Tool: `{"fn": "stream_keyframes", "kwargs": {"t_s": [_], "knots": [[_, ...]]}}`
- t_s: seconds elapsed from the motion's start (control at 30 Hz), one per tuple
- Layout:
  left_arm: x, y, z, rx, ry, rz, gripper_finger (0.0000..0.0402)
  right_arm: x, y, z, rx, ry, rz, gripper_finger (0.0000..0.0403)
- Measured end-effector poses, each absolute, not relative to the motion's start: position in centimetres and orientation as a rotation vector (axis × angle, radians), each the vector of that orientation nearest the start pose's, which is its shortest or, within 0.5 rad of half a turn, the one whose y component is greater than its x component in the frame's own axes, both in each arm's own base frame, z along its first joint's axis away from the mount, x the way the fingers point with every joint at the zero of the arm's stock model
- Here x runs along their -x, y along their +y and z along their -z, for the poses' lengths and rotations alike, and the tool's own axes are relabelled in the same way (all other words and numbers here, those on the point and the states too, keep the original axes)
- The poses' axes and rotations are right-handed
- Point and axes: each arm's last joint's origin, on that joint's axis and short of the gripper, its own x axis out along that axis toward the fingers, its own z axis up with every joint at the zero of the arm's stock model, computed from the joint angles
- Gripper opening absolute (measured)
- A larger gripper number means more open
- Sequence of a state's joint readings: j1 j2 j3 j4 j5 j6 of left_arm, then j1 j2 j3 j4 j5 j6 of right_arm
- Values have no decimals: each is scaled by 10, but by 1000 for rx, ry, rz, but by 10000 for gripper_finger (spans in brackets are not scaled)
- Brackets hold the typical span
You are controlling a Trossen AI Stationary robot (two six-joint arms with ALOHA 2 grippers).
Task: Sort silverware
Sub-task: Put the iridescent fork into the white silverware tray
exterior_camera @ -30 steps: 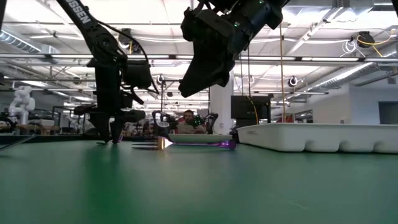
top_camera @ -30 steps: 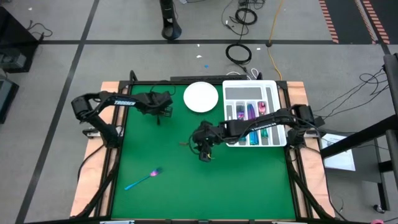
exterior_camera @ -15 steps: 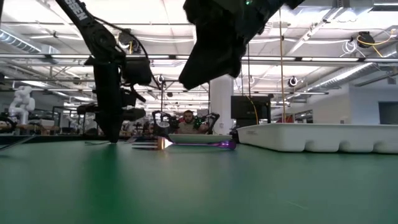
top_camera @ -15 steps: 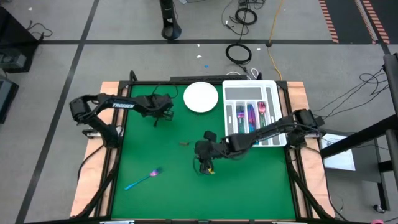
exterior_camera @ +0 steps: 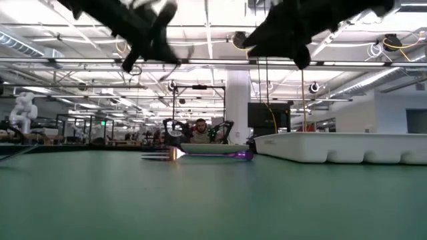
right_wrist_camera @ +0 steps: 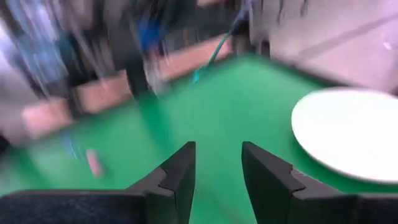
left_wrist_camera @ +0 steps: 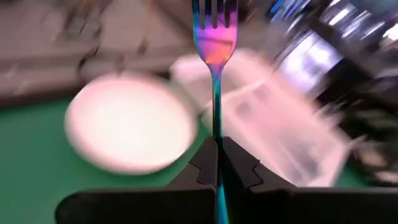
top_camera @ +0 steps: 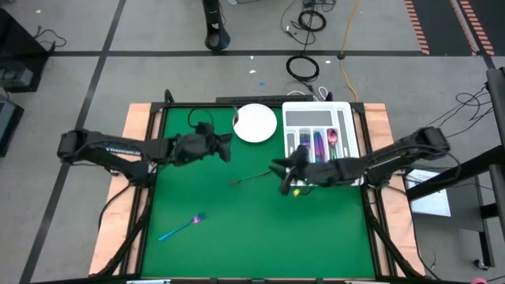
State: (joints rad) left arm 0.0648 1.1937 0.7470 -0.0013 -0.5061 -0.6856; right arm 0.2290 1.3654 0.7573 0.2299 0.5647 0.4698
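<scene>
An iridescent fork (left_wrist_camera: 214, 38) sticks out ahead of my left gripper (left_wrist_camera: 216, 147), which is shut on it and hangs above the mat just left of the white plate (top_camera: 255, 124). My right gripper (right_wrist_camera: 217, 155) is open with nothing between its fingers, raised over the mat near the white slotted tray (top_camera: 345, 118). A second fork (exterior_camera: 167, 155) (top_camera: 251, 177) lies flat on the green mat between the two grippers. A teal and pink fork (top_camera: 181, 227) lies on the mat at the near left. More silverware (top_camera: 319, 143) lies in the tray's slots. My left gripper pinches the fork's thin handle (left_wrist_camera: 216, 127) between its two fingers. The handle runs along the fingers and on back between them, and the tines point away from the gripper toward the plate and the tray. The fork is lifted clear of the mat.
The plate sits at the mat's far edge, with the tray right of it at the far right. Wooden table borders (top_camera: 118, 205) frame the mat. A person (exterior_camera: 200, 130) sits in the room beyond the far edge.
My left gripper has shut on a fork at the mat, lifted it clear and swung toward the table's right, near the plate. My right gripper has risen from the mat's middle and moved toward the tray, staying open. The forks on the mat have kept their places.
</scene>
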Motion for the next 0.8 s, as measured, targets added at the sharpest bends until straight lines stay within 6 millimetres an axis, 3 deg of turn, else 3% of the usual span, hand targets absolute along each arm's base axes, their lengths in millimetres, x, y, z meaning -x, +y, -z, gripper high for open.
{"fn": "stream_keyframes", "kwargs": {"t_s": [0.13, 0.27, 0.47, 0.63, 0.8], "knots": [[-268, -10, -273, 433, 8, -650, 2, -257, 37, -231, -506, -98, 305, 119], [-282, -40, -270, 363, -126, -703, 2, -249, 33, -231, -586, -239, 233, 119], [-306, -63, -254, 323, -186, -818, 2, -265, 36, -249, -457, -157, 261, 119], [-327, -68, -259, 366, -217, -832, 2, -284, 38, -259, -364, -36, 327, 119], [-338, -71, -274, 368, -240, -828, 2, -303, 42, -251, -315, -51, 367, 119]]}}
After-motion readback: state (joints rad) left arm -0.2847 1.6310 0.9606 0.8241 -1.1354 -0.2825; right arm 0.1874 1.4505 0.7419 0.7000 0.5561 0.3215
